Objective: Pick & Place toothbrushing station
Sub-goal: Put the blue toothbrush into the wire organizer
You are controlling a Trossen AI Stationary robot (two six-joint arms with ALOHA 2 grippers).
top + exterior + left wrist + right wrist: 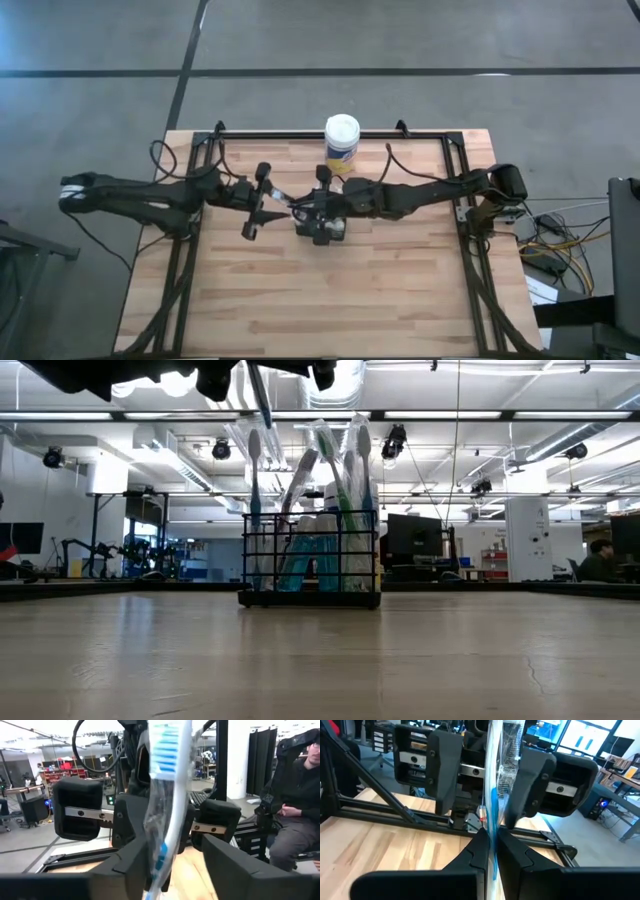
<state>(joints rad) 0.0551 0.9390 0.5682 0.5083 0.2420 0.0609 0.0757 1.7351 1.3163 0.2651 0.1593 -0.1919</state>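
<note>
While the right gripper (491, 851) clenches a blue toothbrush (492, 795) above the caddy (310, 568), the left gripper (172, 857) faces it. Its fingers flank the brush; contact unclear.

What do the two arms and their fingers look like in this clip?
Both arms are dark, slim and jointed, with black cables looping near their bases. The left gripper and right gripper have black, angular, wedge-shaped fingers. Seen from the other arm, each gripper shows blocky black housings with a silver metal strip.
</note>
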